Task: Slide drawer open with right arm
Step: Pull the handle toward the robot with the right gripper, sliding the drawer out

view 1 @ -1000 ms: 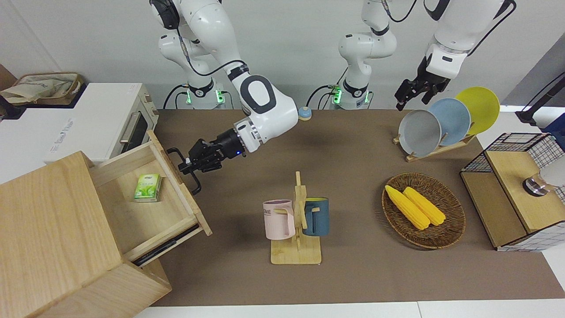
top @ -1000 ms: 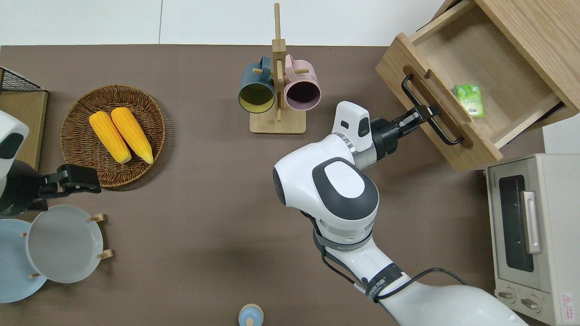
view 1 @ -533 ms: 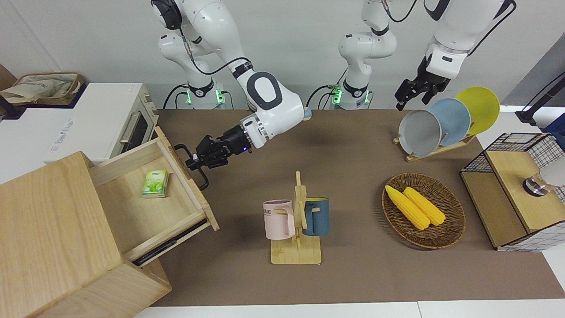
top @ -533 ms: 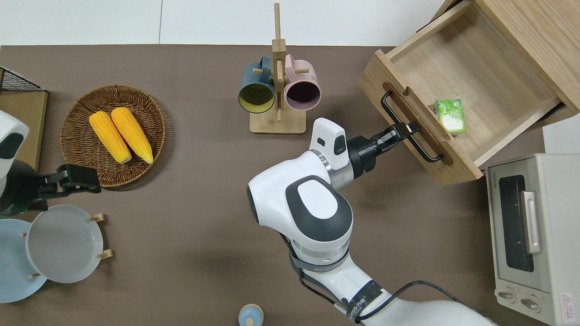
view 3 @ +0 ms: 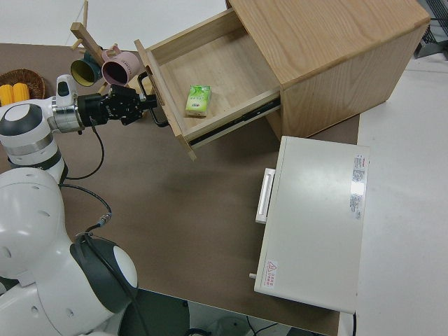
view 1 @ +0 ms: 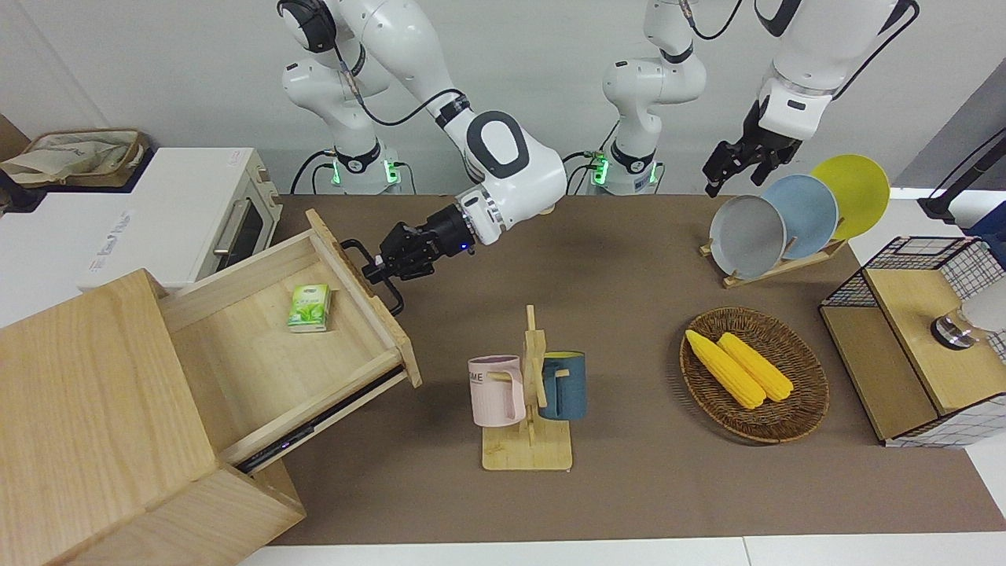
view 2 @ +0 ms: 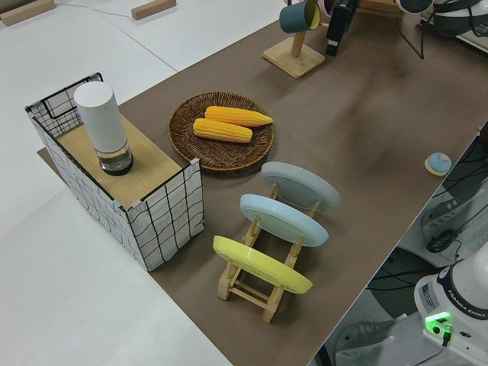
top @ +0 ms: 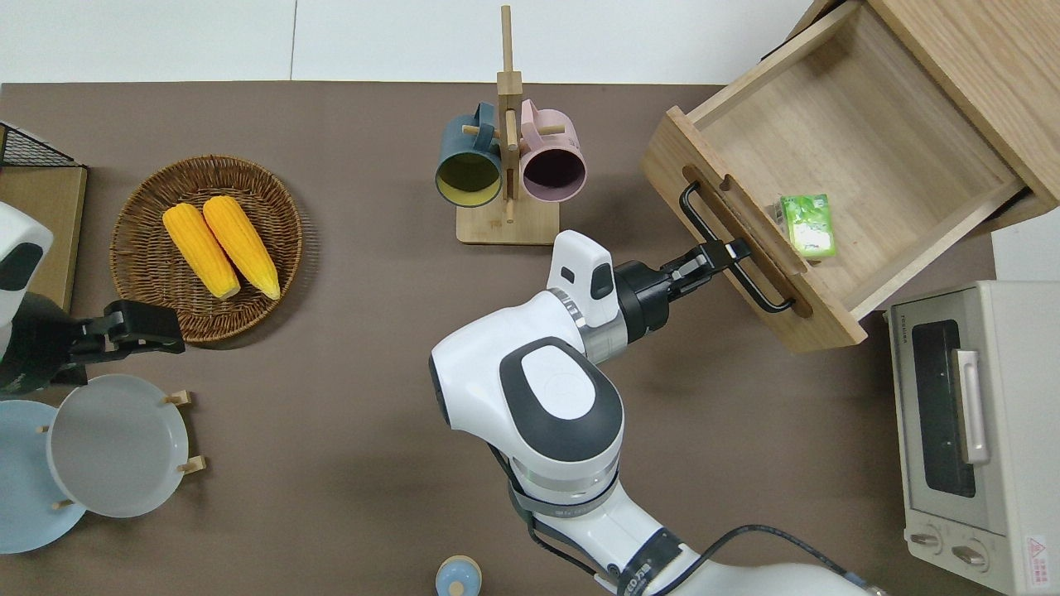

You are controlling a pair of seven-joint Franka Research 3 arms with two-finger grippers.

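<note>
— Where's the drawer (view 1: 267, 346)?

— Pulled well out of the pale cabinet (view 1: 94, 424) at the right arm's end of the table, a small green packet (top: 807, 224) lying inside.

— And the right gripper (top: 719, 255)?

— Its jaws are clamped on the black bar handle (top: 729, 257). The left arm is parked; its fingers are wide open.

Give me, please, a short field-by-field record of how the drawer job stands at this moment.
drawer: pulled well out of the cabinet
handle: black bar, gripped near its middle
right claw: shut on the handle
contents: one small green box on the drawer floor
left claw: parked
nearby: mug rack toward the left arm's end from the drawer front
</note>
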